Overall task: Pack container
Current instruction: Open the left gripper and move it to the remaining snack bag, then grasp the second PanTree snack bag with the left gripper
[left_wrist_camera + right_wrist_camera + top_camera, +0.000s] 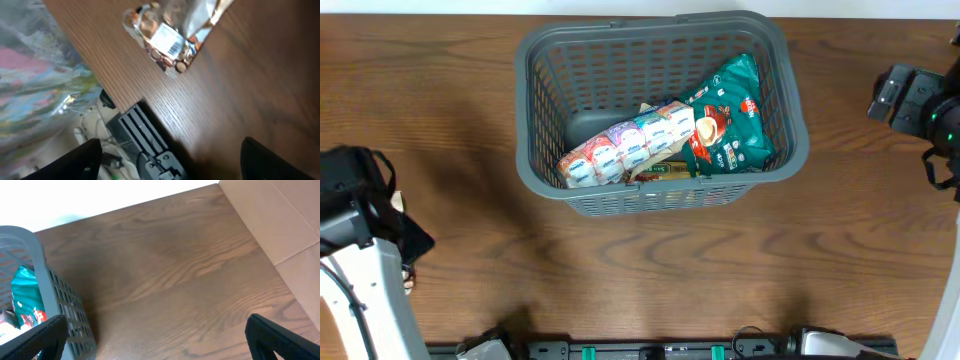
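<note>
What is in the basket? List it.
The basket holds a teal snack bag and a strip of white packets. A packet underneath shows only an edge; the rest is covered.

This looks like a robotics lab or test bench rather than a home. In the overhead view, a wood-grain table (640, 270) has two machine arms mounted at it: a white one (365, 280) at 8 o'clock and a black one (920, 100) between 2 and 3 o'clock. A black mounting rail (650, 351) runs along the edge at 6 o'clock, with loose cables (85, 135) off the edge beside it. A grey basket (650, 200) of snack packets (630, 145) stands at 12 o'clock. In the right wrist view, plain cardboard (285, 230) stands at 2 o'clock and a white wall (100, 195) at 12 o'clock.
</note>
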`<state>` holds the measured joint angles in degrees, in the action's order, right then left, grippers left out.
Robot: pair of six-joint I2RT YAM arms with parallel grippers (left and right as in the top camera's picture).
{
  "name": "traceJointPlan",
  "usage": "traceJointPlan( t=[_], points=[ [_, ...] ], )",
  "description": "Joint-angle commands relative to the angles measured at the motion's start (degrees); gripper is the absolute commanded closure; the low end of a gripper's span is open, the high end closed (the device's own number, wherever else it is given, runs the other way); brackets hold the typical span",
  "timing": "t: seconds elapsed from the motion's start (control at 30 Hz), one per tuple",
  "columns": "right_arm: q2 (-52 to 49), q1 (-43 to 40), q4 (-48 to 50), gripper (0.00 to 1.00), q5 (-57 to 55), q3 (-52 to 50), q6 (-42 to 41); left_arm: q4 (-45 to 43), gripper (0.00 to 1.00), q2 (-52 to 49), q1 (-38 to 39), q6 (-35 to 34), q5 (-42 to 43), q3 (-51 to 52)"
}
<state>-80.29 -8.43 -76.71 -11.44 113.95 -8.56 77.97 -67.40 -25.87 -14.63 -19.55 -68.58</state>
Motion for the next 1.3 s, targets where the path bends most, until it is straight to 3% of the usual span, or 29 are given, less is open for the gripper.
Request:
traceJointPlan(
  t=[0.0, 0.17, 0.33, 0.57, 1.27],
  points=[
    [-0.07, -0.33, -0.07, 0.01, -0.76, 0.68, -0.59, -1.86, 0.21, -1.36, -0.46, 4.59, 0.96, 4.04],
    [-0.07, -0.33, -0.07, 0.01, -0.76, 0.68, -0.59, -6.75, 0.17, -1.77, -4.00, 6.36, 1.05, 9.38],
    [-0.07, -0.33, -0.07, 0.01, -0.76, 0.68, -0.59, -14.43, 0.10, -2.10, -12.94, 7.65, 1.51, 11.02],
    [-0.07, -0.33, -0.07, 0.01, -0.76, 0.68, -0.59, -23.23, 0.05, -7.87, -26.29, 16.24, 20.94, 11.04],
    [-0.07, -0.33, -0.07, 0.01, -0.76, 0.68, -0.59, -42.53, 0.00, -23.69, -26.82, 30.16, 20.70, 11.02]
  ],
)
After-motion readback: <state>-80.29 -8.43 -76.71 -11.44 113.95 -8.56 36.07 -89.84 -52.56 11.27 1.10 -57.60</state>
